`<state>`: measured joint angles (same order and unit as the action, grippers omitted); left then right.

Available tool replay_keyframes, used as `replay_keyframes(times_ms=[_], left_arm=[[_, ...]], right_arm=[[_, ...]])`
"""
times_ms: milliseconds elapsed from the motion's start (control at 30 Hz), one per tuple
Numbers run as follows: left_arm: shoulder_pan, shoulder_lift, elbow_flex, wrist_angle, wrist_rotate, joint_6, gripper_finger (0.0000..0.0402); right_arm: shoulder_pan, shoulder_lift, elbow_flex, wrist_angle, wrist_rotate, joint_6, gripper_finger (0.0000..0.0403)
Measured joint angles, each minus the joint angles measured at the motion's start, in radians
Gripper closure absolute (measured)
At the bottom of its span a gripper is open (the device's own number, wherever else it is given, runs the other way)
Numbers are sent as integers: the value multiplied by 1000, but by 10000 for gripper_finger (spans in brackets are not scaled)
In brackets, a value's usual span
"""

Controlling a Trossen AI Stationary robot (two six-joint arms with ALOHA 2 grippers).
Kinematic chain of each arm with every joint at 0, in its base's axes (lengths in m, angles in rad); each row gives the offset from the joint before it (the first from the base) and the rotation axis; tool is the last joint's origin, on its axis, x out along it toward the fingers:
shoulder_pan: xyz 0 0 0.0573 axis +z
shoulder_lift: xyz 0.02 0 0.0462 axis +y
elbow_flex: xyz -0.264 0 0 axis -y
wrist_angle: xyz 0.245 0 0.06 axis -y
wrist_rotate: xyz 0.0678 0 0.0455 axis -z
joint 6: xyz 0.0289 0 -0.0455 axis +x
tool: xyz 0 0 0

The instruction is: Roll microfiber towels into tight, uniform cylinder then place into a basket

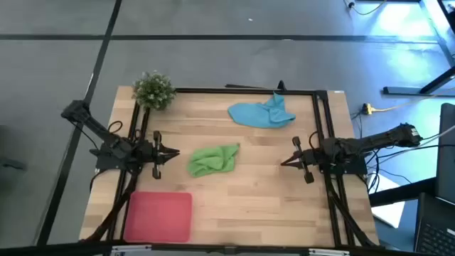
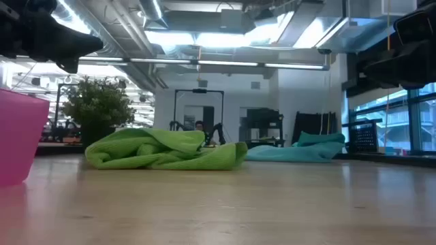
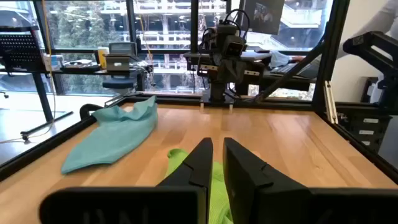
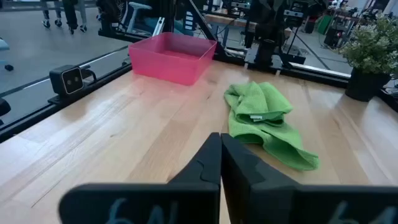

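Left tool [image 1: 173,152] closed just beside crumpled green towel [image 1: 213,160].

A crumpled lime-green microfiber cloth [image 1: 213,160], a light blue microfiber cloth [image 1: 261,113], a plain pinkish-red plastic tray [image 1: 158,216] and a bushy green potted plant [image 1: 153,89] sit on the pale striped-grain wooden desk [image 1: 249,199].

No readable text, label, brand, number or sign shows on anything in these views except the marks on the gripper fingers.
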<state>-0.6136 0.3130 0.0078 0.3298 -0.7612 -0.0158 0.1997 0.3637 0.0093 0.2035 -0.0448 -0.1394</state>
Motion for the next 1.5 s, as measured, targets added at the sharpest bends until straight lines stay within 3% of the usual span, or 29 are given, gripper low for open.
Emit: replay_keyframes(times_ms=[733, 1133, 1367, 1500], left_arm=[[0, 0, 0, 0, 0, 0, 374], [0, 0, 0, 0, 0, 0, 374], [0, 0, 0, 0, 0, 0, 374], [0, 0, 0, 0, 0, 0, 374]], right_arm=[[1, 3, 0, 4, 1, 0, 397], [66, 40, 0, 2, -1, 0, 397], [66, 40, 0, 4, 237, 0, 397], [66, 40, 0, 4, 262, 0, 397]])
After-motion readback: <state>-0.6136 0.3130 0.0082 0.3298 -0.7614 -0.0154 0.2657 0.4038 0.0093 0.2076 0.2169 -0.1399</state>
